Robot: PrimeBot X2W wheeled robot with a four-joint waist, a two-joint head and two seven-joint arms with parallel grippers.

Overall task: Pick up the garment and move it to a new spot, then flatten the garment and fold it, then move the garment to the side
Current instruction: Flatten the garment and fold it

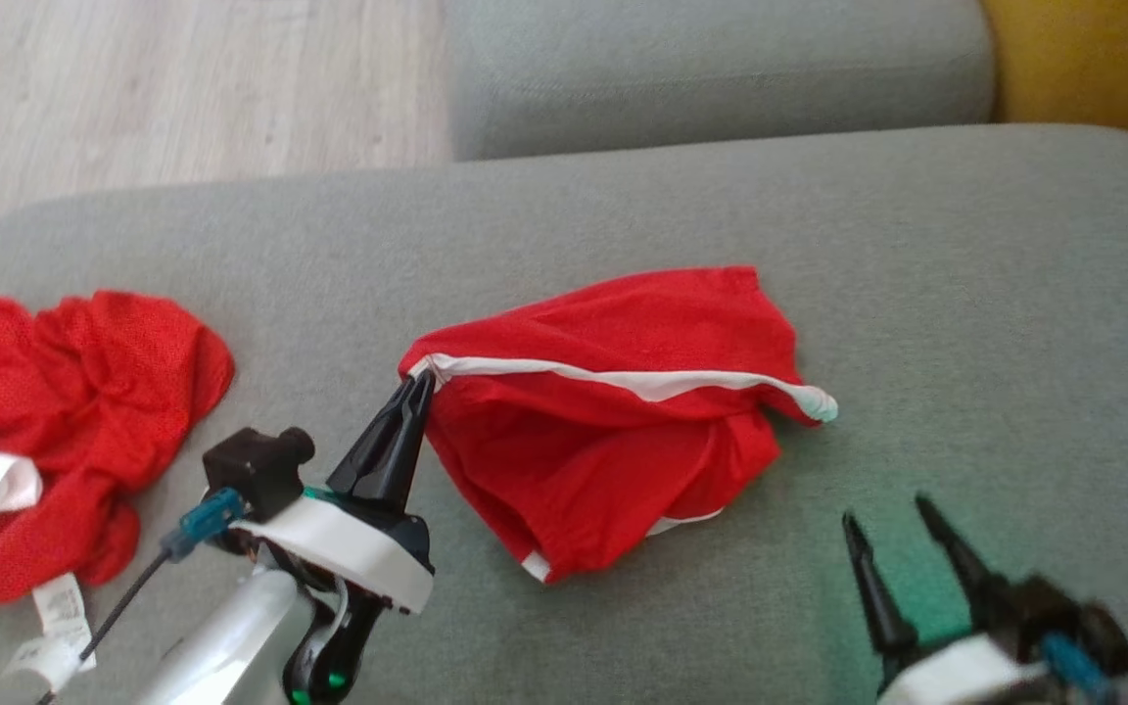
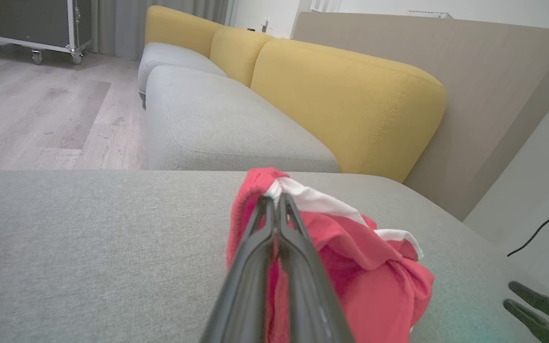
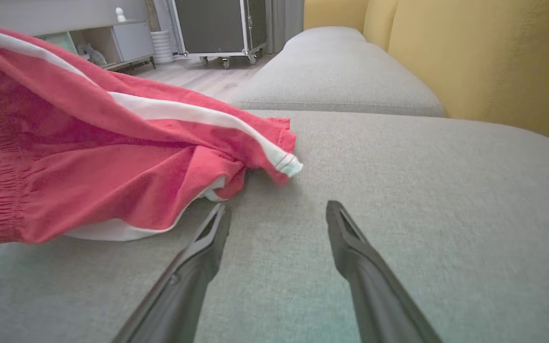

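red garment [image 1: 613,431] with white stripe lies crumpled on the grey cushion [image 1: 965,294].

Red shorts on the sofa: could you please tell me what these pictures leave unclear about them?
Underside of the red shorts: folded under, head view.
Amount of cloth caught by the left end effector: its fingers cover it, left wrist view.
Their upper left part: cut off by right wrist view's left edge.

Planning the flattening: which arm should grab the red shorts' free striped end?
Right, probably. The right claw is open near that end of the red white-striped fabric shorts; the left claw is shut on the opposite corner.
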